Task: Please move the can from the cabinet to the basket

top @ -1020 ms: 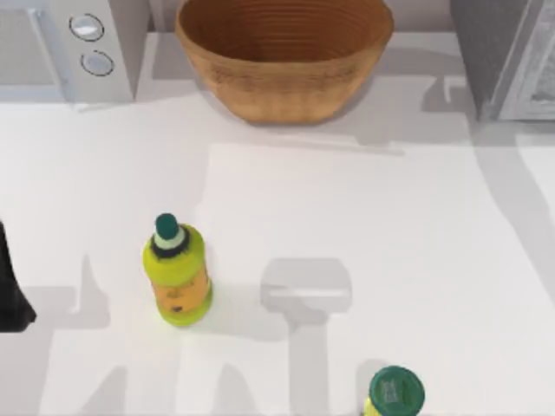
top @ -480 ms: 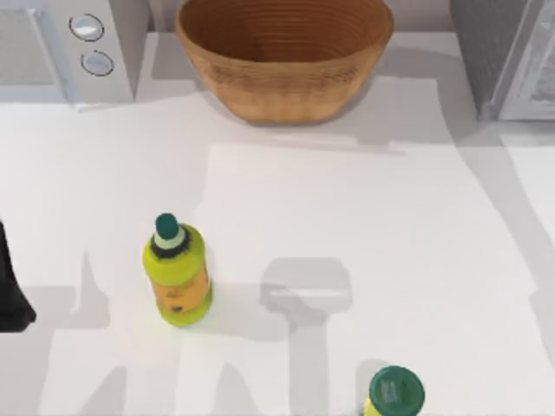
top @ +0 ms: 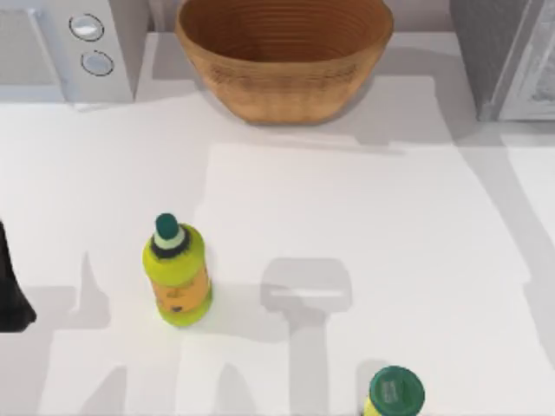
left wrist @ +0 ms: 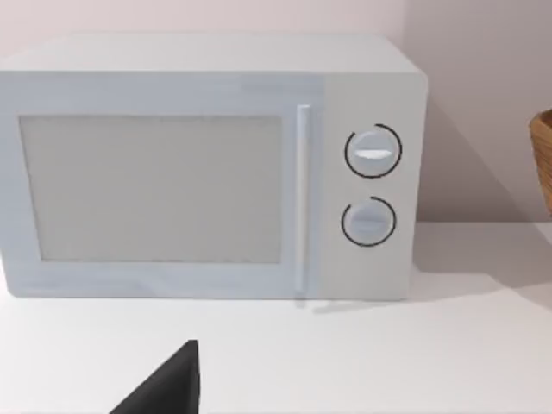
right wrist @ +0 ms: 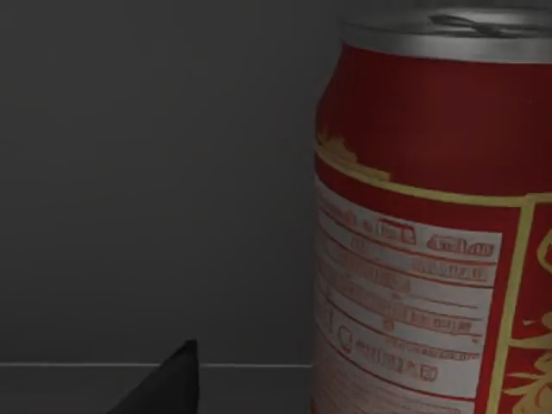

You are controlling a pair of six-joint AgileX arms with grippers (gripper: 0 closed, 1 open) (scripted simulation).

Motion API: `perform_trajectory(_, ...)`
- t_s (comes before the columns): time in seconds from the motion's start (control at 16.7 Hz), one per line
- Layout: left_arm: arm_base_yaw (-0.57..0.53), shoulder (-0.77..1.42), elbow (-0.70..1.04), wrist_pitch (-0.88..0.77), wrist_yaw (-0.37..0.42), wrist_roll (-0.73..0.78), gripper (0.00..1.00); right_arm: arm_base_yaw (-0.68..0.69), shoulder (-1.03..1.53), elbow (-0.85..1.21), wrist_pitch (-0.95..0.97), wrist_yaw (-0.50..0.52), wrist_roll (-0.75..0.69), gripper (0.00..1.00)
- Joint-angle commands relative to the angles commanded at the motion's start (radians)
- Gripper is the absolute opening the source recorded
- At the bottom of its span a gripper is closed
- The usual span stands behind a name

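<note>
The can (right wrist: pixel 431 233) stands upright against a dark grey interior wall, close before the right arm's jaws; jaw state: cannot tell. The left arm (top: pixel 12 286) is parked at the table's (top: pixel 364 225) left edge. The basket (top: pixel 284 54) sits at the rear centre, with the cabinet (top: pixel 507 52) at rear right.

bright table (top: pixel 364 217), soft shadows; dim cabinet interior (right wrist: pixel 155 172).

The left arm (top: pixel 12 286) sat parked at the desk's left edge, a dark shape low against that side. A single dark fingertip (left wrist: pixel 168 386) of the left gripper showed in the left wrist view. One dark fingertip (right wrist: pixel 168 386) of the right gripper showed in the right wrist view.
</note>
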Motion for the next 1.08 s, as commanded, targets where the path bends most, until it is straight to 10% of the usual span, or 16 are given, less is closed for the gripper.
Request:
perform_trajectory(0.72,0.000,0.000,0.000,0.000,0.000,0.000,1.00,-0.029,0.187,0.227,-0.040,-0.026,0.000,1.00)
perform_trajectory(1.08,0.000,0.000,0.000,0.000,0.000,0.000,1.00,-0.029,0.187,0.227,-0.040,-0.026,0.000,0.55)
